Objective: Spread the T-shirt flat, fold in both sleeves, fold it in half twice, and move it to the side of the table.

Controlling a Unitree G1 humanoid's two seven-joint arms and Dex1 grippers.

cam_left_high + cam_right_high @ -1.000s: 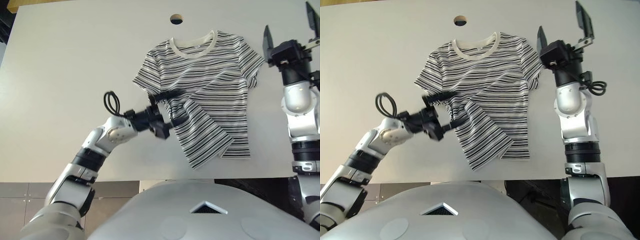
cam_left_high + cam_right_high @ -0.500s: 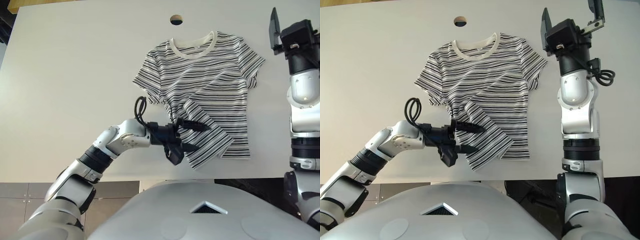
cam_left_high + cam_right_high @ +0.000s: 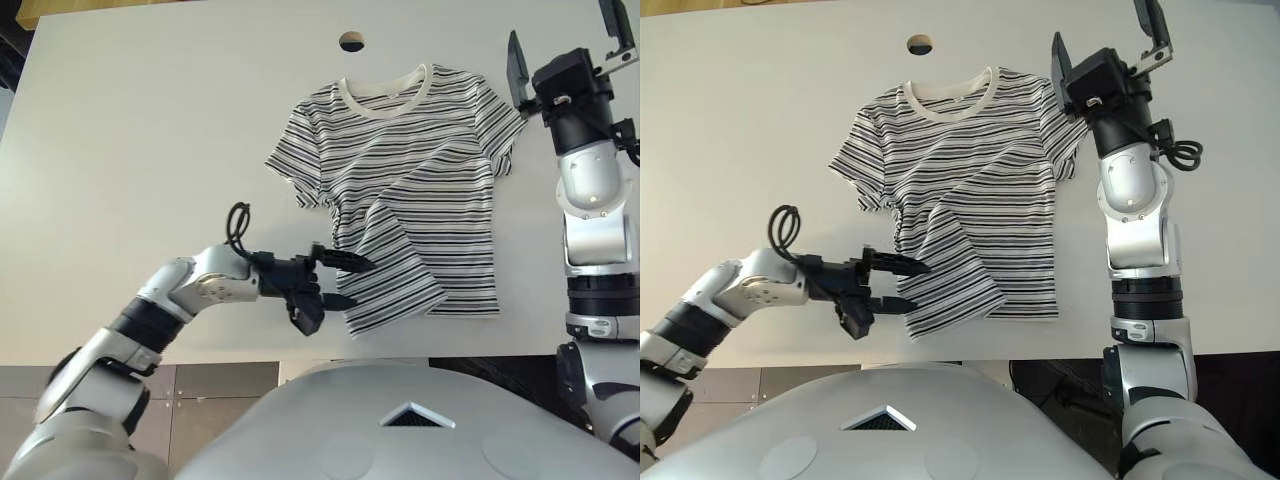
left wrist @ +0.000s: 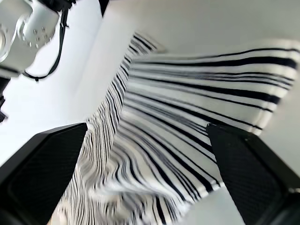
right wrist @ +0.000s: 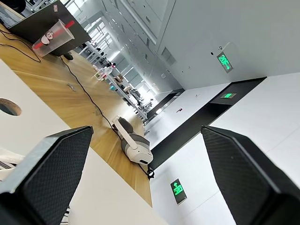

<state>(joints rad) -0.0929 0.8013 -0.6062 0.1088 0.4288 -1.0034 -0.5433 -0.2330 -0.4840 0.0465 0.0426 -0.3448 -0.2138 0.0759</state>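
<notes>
Cloth of the T-shirt [image 3: 430, 170], rumpled at mid-tabletop [image 3: 150, 150], looked limp and light, best pinched at its hem, where the left end effector [image 3: 360, 282] gaped; the right end effector [image 3: 562, 45] stood wide too.

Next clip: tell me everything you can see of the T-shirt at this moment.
The T-shirt looks soft-knit, black-and-white striped, with a cream ribbed collar and short sleeves. It lies on the white table, collar away from the robot, both sleeves out. Its lower left corner is folded diagonally over the body, leaving creases, so it is not flat. The left gripper, jaws open, straddles that folded edge.
</notes>
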